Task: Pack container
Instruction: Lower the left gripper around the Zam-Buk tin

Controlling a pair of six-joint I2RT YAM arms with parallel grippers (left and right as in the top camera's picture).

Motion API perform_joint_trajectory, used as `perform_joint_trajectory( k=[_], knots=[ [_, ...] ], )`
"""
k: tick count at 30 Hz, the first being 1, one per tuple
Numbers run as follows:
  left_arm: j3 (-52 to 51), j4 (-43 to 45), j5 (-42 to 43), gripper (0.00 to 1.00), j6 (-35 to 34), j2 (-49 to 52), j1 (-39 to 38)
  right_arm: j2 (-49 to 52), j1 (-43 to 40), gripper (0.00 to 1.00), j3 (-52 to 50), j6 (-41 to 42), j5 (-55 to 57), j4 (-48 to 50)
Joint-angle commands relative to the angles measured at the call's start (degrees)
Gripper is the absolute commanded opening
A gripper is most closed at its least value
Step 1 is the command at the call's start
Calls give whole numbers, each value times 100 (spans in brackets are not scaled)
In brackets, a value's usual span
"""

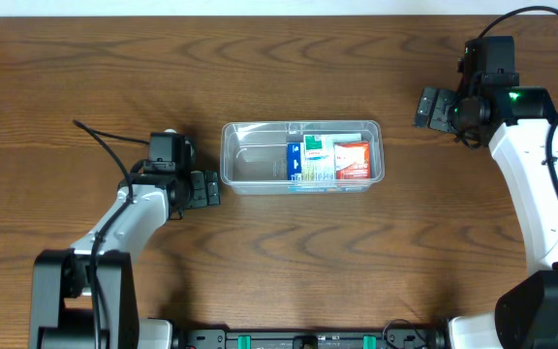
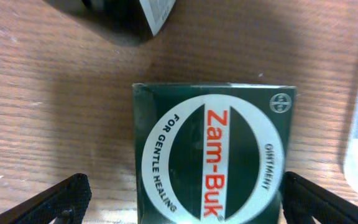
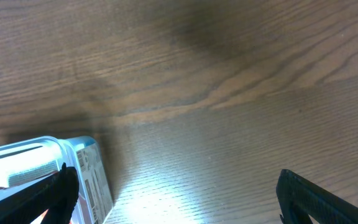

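Container [image 1: 250, 165] sits mid-counter [image 1: 279, 281], its left half bare. At far left, the left end effector [image 1: 207, 189] has its fingers apart astride a green ointment box [image 2: 213, 155], gripping nothing yet. That box lies nearer one finger, so closing could shove or twist it. A blurred dark object [image 2: 123, 18] just beyond could get bumped. Small boxes [image 1: 352, 160] fill the container's right half. Further right, the right end effector [image 1: 426, 109] hangs spread and empty, well clear.
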Motion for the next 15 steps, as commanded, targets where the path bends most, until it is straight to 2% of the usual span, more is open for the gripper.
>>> perform_joint_trajectory(
  k=[1, 15],
  knots=[
    [-44, 79, -85, 98, -94, 221, -2, 20, -7, 99, 46, 35, 50, -11],
    [-44, 492, -83, 99, -96, 463, -2, 20, -7, 99, 46, 35, 50, -11]
  ],
)
